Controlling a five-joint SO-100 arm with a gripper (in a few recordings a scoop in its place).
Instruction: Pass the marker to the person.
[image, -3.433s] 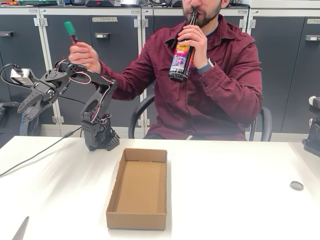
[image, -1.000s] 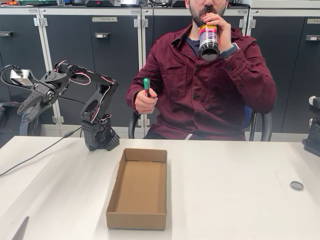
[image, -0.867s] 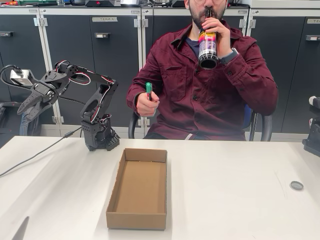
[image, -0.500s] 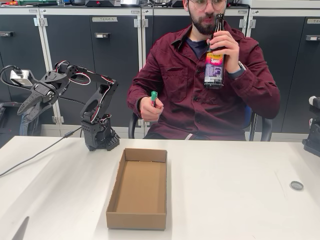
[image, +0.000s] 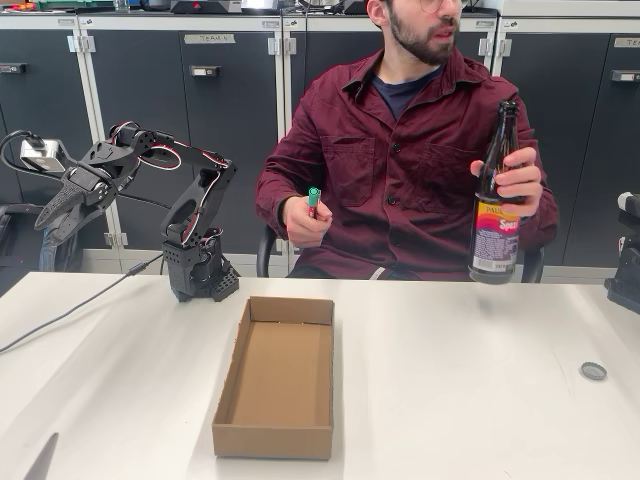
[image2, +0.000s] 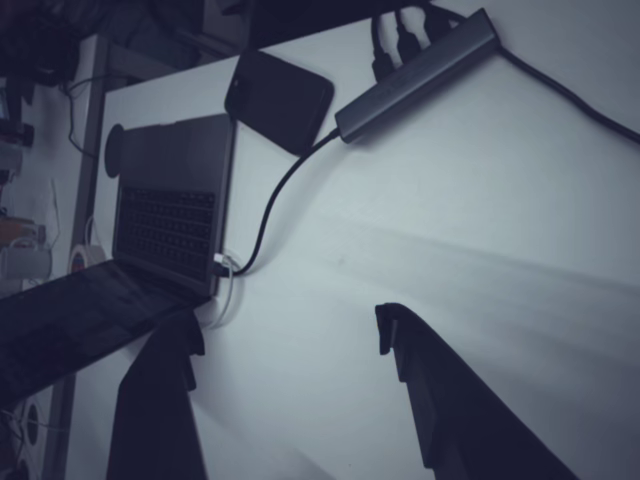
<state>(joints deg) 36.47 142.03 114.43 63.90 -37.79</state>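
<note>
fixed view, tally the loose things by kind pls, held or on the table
marker, in the person's hand: 1
glass bottle, in the other hand: 1
cardboard box on the table: 1
bottle cap on the table: 1
Total: 4

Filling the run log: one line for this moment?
marker: in person's hand | gripper: open, empty, above table | box: empty
</note>
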